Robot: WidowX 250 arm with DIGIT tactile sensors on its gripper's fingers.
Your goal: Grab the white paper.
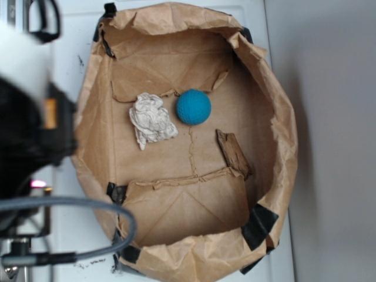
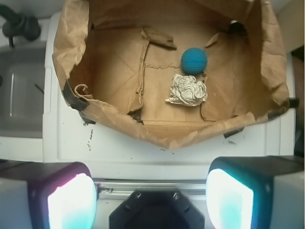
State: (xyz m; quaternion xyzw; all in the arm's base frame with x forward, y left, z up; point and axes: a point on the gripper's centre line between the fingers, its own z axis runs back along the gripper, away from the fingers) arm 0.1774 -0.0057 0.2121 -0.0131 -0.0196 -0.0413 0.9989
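End effector [image 2: 151,195] outside paper bag [image 2: 164,136], fingers spread apart, empty, white paper [image 2: 188,89] inside bag

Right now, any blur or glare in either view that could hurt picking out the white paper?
Exterior view: white paper sharp enough, evenly lit; only the arm at the left edge is blurred. Wrist view: paper clear beside the blue ball; the end effector pads glow overexposed and soft at the bottom.

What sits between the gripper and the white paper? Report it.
In the wrist view, the open gripper is outside the bag; a strip of white surface and the paper bag's near wall separate it from the white paper.
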